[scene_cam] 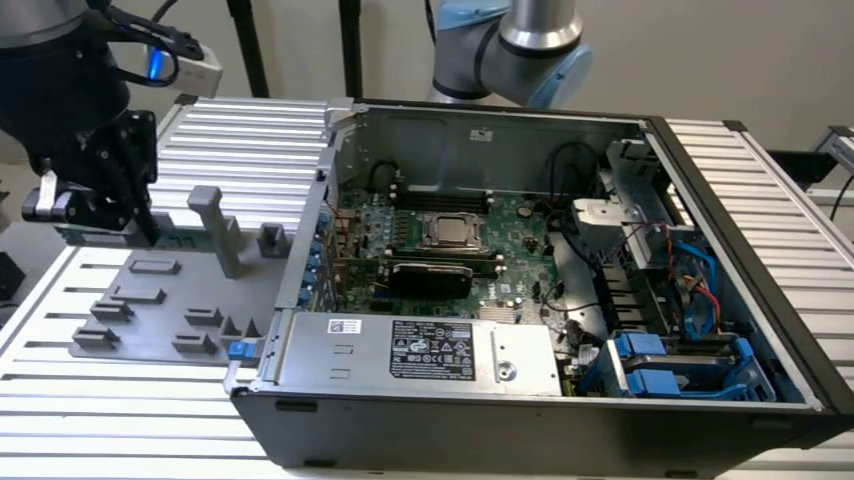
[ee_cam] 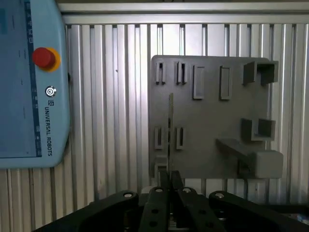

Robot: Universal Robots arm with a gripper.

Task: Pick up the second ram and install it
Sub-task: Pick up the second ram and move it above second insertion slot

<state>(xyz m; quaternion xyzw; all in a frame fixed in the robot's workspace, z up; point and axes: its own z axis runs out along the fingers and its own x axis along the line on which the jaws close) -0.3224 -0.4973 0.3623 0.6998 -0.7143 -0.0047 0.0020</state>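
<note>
So, nearest to us along the bottom of the exterior view, we see the dark front wall of the open computer case [scene_cam: 534, 430]. The silver power supply [scene_cam: 414, 350] sits just behind it, and blue drive carriers [scene_cam: 667, 365] are at the lower right. To the lower left, beside the case, the grey fixture plate [scene_cam: 147, 300] lies on the slatted aluminium table [scene_cam: 120, 410]. Above that plate, at the middle left of the frame, we find the gripper [scene_cam: 142, 230]. In the wrist view its two black fingers [ee_cam: 164, 183] are pressed together on the second ram [ee_cam: 170, 125]. We see that thin green stick edge-on, running out from the fingertips over the plate, between its pairs of small slots. We cannot tell whether the stick touches the plate. Further back, in the middle of the case, lies the green motherboard [scene_cam: 514, 270] with its processor socket [scene_cam: 454, 232]. Farthest, at the top centre, stands a grey-and-blue arm joint [scene_cam: 534, 45].
</note>
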